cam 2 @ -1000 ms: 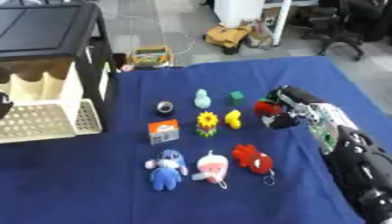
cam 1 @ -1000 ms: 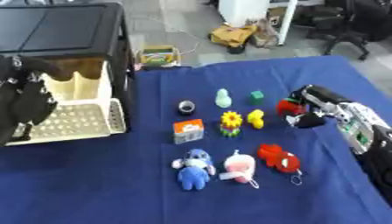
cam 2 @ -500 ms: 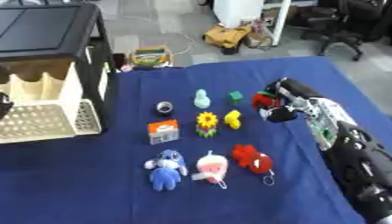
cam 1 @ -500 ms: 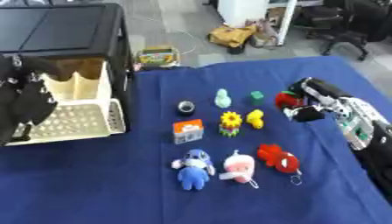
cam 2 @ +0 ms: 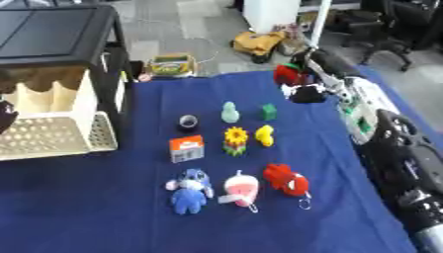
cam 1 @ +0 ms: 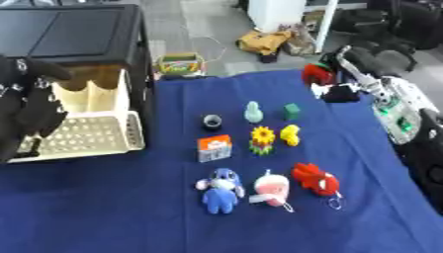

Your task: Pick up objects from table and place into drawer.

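Nearby — sunflower, yellow duck, green cube.

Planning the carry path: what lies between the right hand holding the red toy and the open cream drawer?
In the left eye view, blue cloth with small toys on it lies between the right hand, curled round the red toy, and the cream perforated drawer.

Right robot hand gripping red toy, left robot hand beside open drawer
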